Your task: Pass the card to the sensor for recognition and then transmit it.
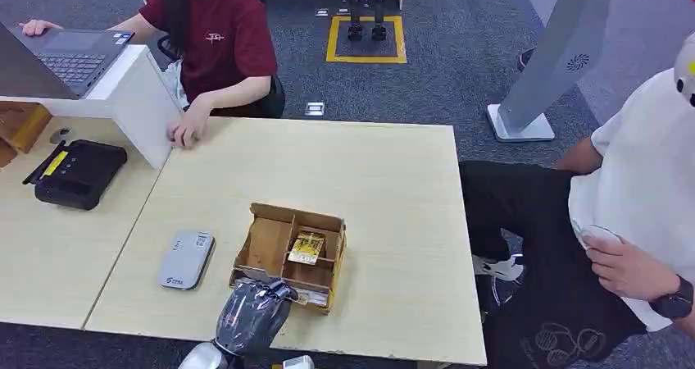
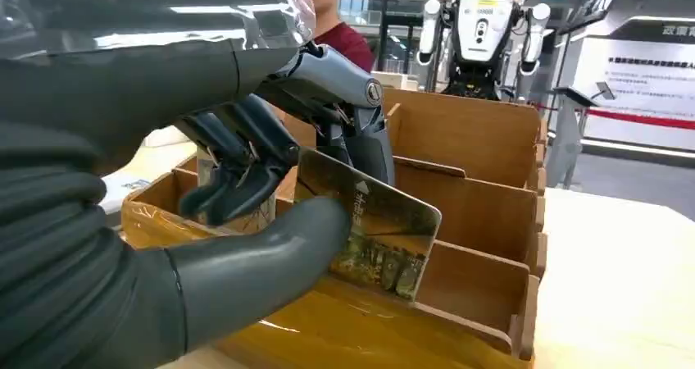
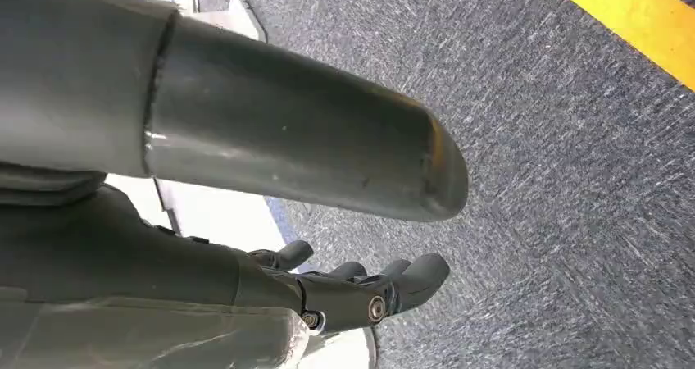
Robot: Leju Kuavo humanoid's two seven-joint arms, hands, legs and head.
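Left arm comes in from the bottom edge of the head view, forearm angled up and forward. Left hand [image 1: 264, 291] is at the near edge of the box [image 1: 288, 254]. In the left wrist view the left hand [image 2: 270, 180] pinches a card [image 2: 373, 234] between the thick thumb under it and the darker fingers curled over its top edge; card is tilted. Right hand [image 3: 328, 221] hangs over grey carpet, holding nothing, thumb straight out, fingers loosely extended and apart.
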